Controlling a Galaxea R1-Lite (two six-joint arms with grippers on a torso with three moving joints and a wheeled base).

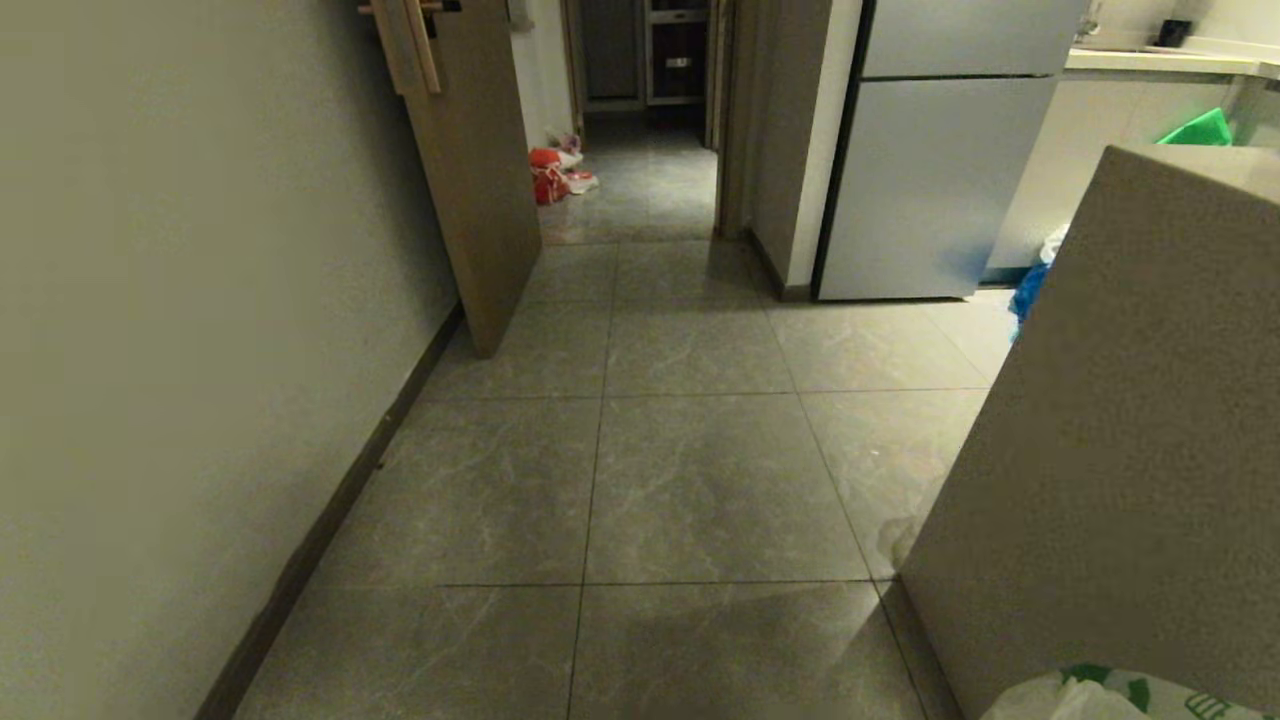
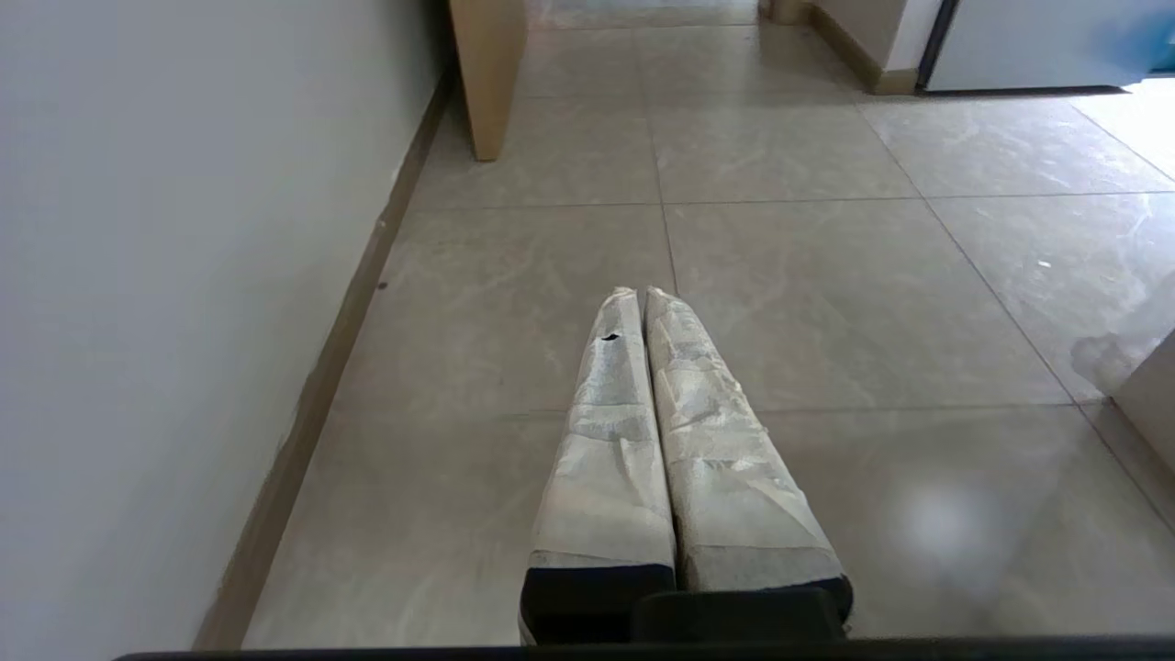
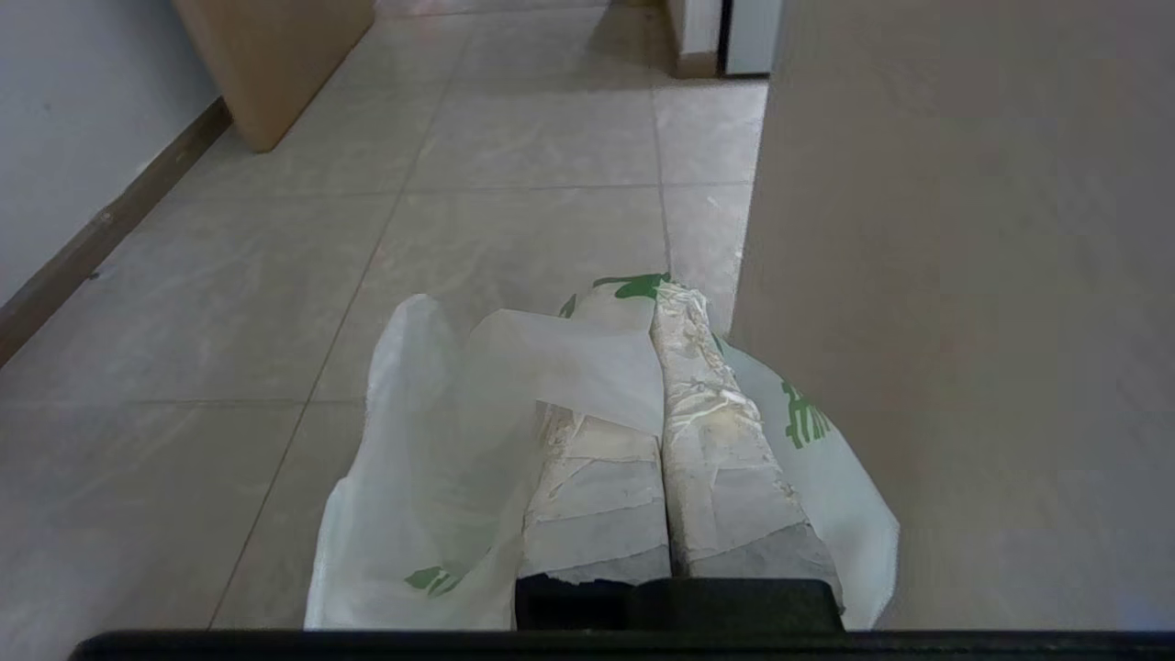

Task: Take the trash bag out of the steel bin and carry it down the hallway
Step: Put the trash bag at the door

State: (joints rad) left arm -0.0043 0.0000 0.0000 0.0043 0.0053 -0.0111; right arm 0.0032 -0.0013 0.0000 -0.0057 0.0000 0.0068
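Wall (image 1: 180, 300): runs close along my left, dark baseboard (image 1: 330, 520) at its foot; drifting that way would scrape the base, I reckon.
Left gripper (image 2: 641, 296): taped fingers pressed together on nothing, low over the tiles; no use if the bag goes.
Door (image 1: 475, 170): brown leaf angled into the hallway (image 1: 690, 470) ahead on the left, narrowing my lane; my likeliest snag.
Red-orange bag (image 1: 548, 176): on the floor beyond the door, something to steer round.
Trash bag (image 3: 441, 459): bunched around my right gripper (image 3: 656, 294), whose fingers are clamped on its thin film; it could tear or slip out.
Cabinet panel (image 1: 1120, 450): just beside the bag on my right; the plastic may drag on its corner.
Steel bin: nowhere I can see.
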